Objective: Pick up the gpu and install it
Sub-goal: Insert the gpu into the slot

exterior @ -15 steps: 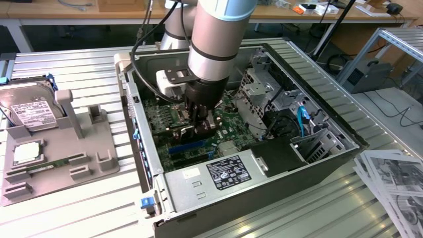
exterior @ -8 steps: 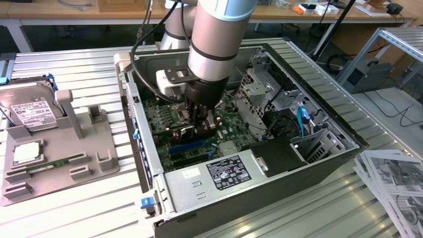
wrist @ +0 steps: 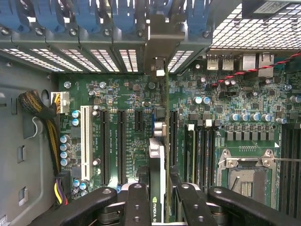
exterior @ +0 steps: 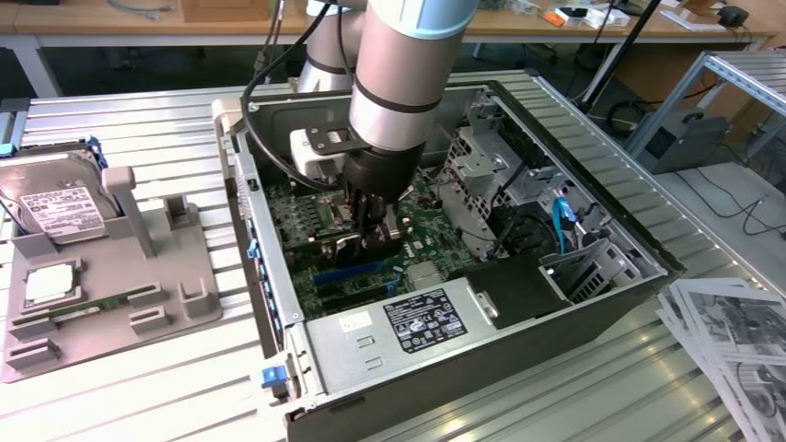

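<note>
My gripper [wrist: 157, 190] is down inside the open computer case [exterior: 491, 354], above the green motherboard [wrist: 127, 94]. It is shut on the gpu [wrist: 157, 150], which I see edge-on between the two black fingers [wrist: 136, 202]. The card stands upright and runs toward the rear slot openings, where its silver bracket [wrist: 160, 66] meets the case wall. It lines up with the row of black expansion slots [wrist: 121, 141]. I cannot tell whether its edge sits in a slot. In the exterior view the gripper [exterior: 372, 228] holds the dark gpu [exterior: 353, 245] low over the board.
A power supply [exterior: 411, 322] fills the case's near end and drive cages [exterior: 540, 184] line the exterior view's right. A grey fixture [exterior: 135, 276] outside the case holds a hard drive [exterior: 55, 207] and a memory stick [exterior: 74, 311]. Papers [exterior: 737, 341] lie nearby.
</note>
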Controlling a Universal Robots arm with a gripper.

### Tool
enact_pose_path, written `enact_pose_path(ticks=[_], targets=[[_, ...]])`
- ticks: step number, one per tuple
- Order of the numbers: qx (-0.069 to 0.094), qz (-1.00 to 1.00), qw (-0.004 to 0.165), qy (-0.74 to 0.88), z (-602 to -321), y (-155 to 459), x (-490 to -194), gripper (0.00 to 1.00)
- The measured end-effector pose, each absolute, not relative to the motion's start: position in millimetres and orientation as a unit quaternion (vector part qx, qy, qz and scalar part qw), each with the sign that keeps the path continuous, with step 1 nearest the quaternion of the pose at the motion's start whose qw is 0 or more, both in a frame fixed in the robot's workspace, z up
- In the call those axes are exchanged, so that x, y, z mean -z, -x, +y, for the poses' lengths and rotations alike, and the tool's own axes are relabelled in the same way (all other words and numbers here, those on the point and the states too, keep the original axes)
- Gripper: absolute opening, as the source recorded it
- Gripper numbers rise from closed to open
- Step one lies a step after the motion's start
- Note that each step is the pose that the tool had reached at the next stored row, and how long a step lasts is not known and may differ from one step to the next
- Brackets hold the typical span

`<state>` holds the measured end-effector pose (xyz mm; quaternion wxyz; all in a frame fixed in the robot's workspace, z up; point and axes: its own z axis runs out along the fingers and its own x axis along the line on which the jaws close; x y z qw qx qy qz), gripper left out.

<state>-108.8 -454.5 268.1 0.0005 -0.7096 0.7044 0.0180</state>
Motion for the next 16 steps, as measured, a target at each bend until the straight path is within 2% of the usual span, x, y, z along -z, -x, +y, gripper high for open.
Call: enact_pose_path(ticks=[16], targets=[[-0.018,0.707,0.001,0.707,-454.5,113.4,-268.1,0.27]])
